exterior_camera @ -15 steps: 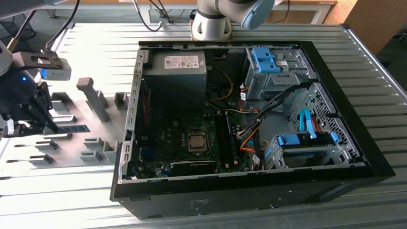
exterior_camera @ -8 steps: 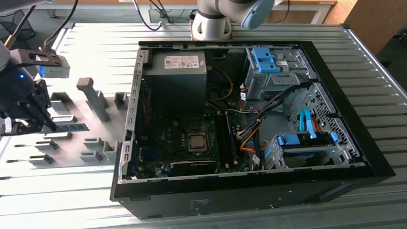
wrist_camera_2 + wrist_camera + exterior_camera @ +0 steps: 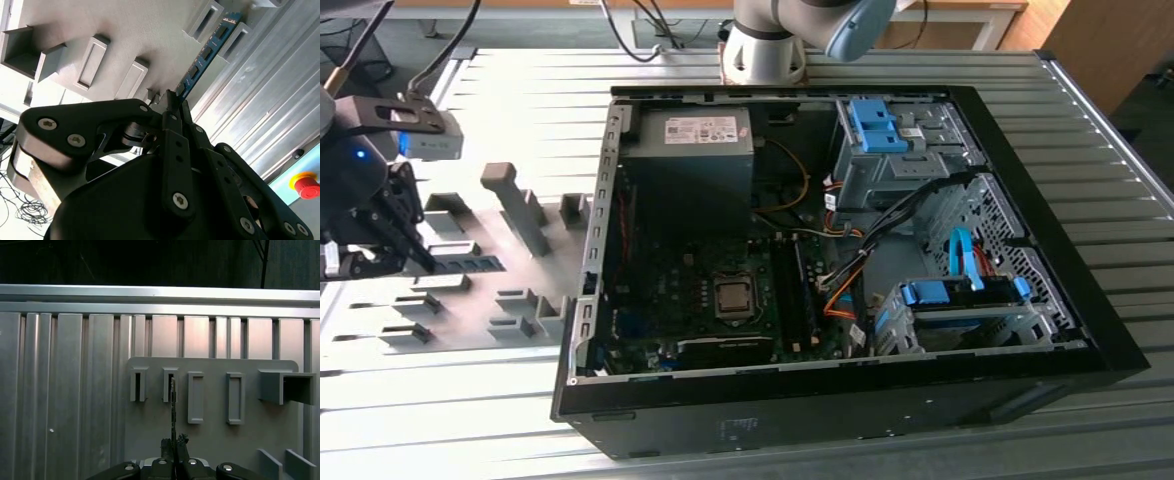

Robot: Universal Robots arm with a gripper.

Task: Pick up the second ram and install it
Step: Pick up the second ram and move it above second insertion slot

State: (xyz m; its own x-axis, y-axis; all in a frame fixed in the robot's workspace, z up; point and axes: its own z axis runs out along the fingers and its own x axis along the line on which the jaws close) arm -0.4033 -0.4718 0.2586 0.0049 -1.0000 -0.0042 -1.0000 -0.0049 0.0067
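At the grey fixture (image 3: 150, 30), the hand (image 3: 172, 97) pinches the thin second ram (image 3: 206, 55).

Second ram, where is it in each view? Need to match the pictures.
Exterior view: second ram sits on the grey fixture plate, at the exterior view's left.
Second wrist view: blue-green stick running from the gripper across the plate.
First wrist view: edge-on, a thin line just beyond the gripper.
Shared landmark: the grey fixture plate with its slot blocks.
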